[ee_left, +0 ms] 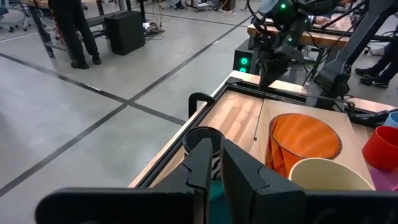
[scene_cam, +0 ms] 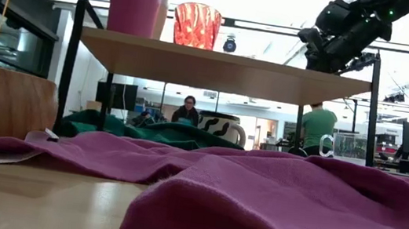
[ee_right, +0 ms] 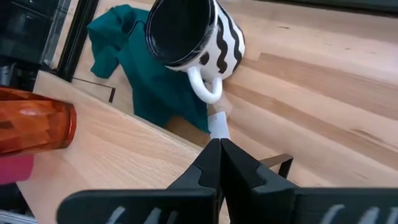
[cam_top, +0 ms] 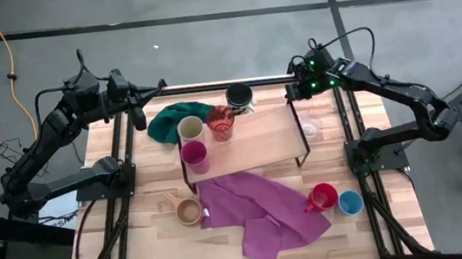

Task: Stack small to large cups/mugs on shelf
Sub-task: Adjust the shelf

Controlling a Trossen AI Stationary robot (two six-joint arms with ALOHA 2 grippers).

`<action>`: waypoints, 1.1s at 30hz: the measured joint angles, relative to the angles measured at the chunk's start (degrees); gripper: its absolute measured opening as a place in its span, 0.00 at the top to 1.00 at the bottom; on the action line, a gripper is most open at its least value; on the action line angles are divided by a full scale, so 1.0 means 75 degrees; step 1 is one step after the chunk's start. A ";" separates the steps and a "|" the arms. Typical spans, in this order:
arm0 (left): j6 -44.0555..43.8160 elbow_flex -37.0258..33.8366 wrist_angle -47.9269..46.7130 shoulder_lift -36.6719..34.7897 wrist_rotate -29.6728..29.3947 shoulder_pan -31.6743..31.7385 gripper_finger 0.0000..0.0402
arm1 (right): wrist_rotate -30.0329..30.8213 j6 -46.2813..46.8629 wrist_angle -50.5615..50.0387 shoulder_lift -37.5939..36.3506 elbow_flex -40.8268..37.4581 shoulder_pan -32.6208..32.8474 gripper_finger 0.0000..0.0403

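Three cups already stand at the left end of the shelf: the cream cup, the magenta cup and the translucent red cup, all left of centre in the high view. The rest wait on the tabletop: the tan wooden cup at lower left of centre, the red handled mug and the blue cup at lower right, the clear glass cup just off the shelf's right end, and the black-and-white striped mug behind the shelf at upper centre, beside the green cloth.

The stacking looks partly done, and the step in hand seems to be shifting the shelf with the cups on it. The right gripper, its jaws clenched on nothing, hangs at upper right of centre in the high view. In its wrist view the striped mug sits in the upper middle, its white handle turned toward the jaws and close ahead of their tips, apart from them. Should this mug be next, the jaws must first part, then come down over the handle or rim.

The left gripper waits at upper left; its jaws are nearly together and empty, with the striped mug just beyond their tips in its own view.
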 joint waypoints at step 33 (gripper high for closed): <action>0.0061 0.0000 0.0000 0.0000 -0.0004 0.0001 0.94 | 0.0193 0.0493 -0.0500 -0.0485 -0.0015 0.0709 1.00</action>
